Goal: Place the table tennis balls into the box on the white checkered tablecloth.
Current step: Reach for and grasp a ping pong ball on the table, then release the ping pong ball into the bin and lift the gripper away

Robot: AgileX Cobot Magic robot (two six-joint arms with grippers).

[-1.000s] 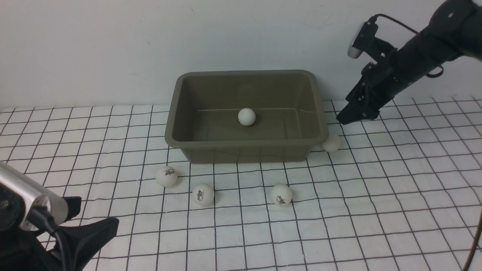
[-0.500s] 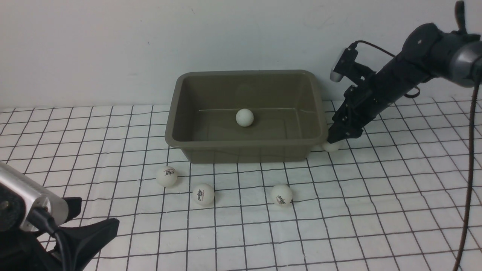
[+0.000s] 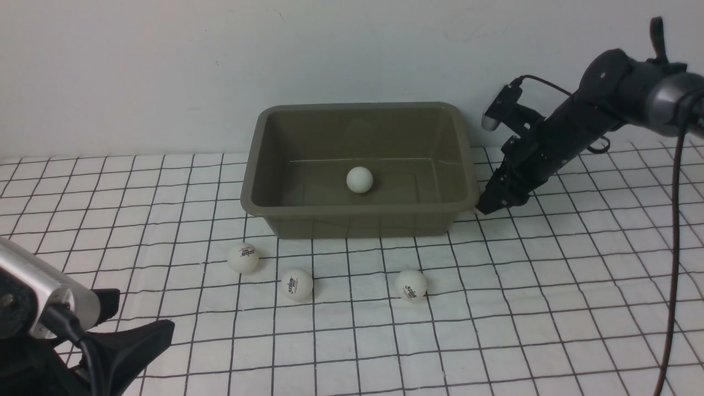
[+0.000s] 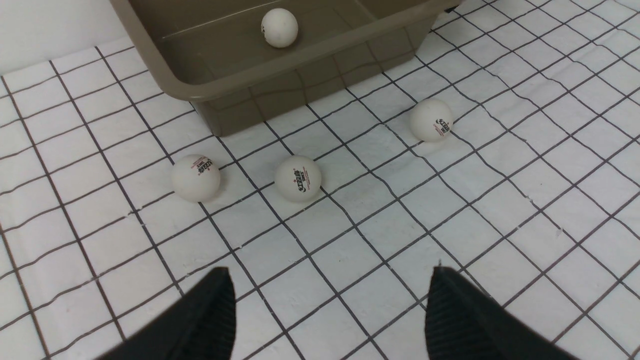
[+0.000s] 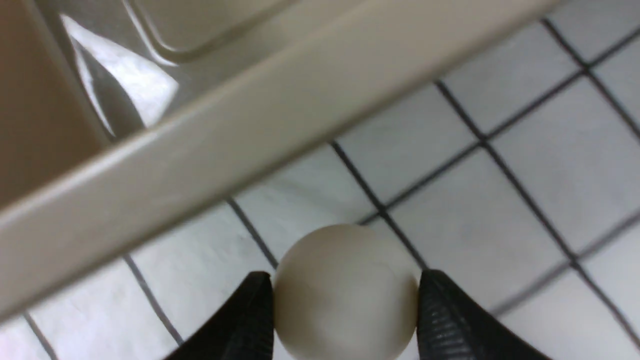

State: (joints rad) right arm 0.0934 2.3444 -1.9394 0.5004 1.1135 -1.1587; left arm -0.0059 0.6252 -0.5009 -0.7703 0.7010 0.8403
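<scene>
The olive-grey box (image 3: 357, 210) stands at the back of the white checkered tablecloth (image 3: 550, 308), with one table tennis ball (image 3: 359, 180) inside. Three more balls lie on the cloth in front of it: (image 3: 243, 258), (image 3: 297, 284), (image 3: 411, 284). My right gripper (image 3: 487, 206) is down at the box's right front corner. In the right wrist view its fingers touch both sides of a plain white ball (image 5: 345, 300), right gripper (image 5: 346, 276) shut on it, just beside the box rim (image 5: 250, 130). My left gripper (image 4: 330, 272) stands open and empty over the cloth, short of the three balls.
A plain white wall rises directly behind the box. The left arm's wrist camera and fingers (image 3: 137, 330) fill the front view's near left corner. The right arm's cable (image 3: 674, 264) hangs down at the right edge.
The right arm came down and leftward to the ball at the box's right front corner and closed on it. The ball inside the box rolled slightly. The left arm stayed still.
</scene>
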